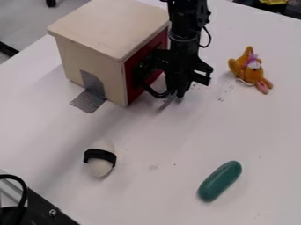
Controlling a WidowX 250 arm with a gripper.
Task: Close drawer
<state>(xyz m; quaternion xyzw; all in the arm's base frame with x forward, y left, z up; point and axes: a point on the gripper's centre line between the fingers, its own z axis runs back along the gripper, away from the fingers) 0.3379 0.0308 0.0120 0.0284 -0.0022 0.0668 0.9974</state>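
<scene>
White tabletop [147, 193] spreads under everything we see, with grey floor [23, 22] beyond it at the upper left. On it, in the upper left part of the camera view, stands a pale wooden box [108, 24]; its drawer [134, 83] has a red front on the side facing the gripper [178, 91]. We see that front close to the box's edge, partly hidden by the arm. The gripper hangs down just beside it, low over the table, and we cannot tell whether it is open or closed. Grey mesh tape [89, 101] runs from the box's side onto the table. Further off we see 3 things: an orange plush toy [250, 70], a green oblong object [220, 180] and a pale rounded object [100, 167] with 1 black band.
</scene>
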